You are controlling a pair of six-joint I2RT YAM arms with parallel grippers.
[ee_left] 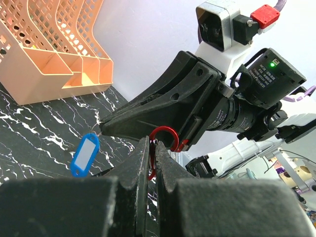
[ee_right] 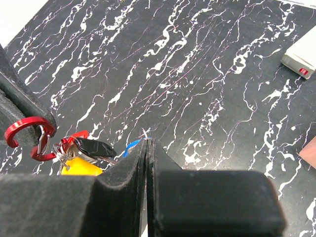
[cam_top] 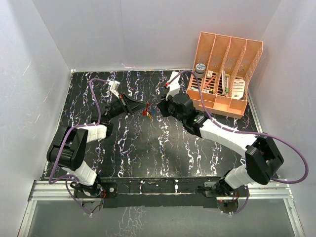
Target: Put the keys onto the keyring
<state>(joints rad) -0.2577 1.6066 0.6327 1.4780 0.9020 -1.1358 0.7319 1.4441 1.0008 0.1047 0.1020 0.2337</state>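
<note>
One red metal keyring [ee_left: 167,129], pinched in the closed left claw [ee_left: 153,145]; one blue plastic key [ee_left: 85,154] tag at its eight o'clock, hanging from the closed right claw [ee_right: 146,142]. Both arms reach inward, tip to tip.

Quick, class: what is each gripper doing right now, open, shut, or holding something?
Left gripper: shut on the red keyring.
Right gripper: shut, apparently pinching the blue key tag by its wire.

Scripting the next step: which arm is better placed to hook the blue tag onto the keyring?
Right: the right gripper seems shut on the blue tag, close beside the keyring clamped in the left gripper.
</note>
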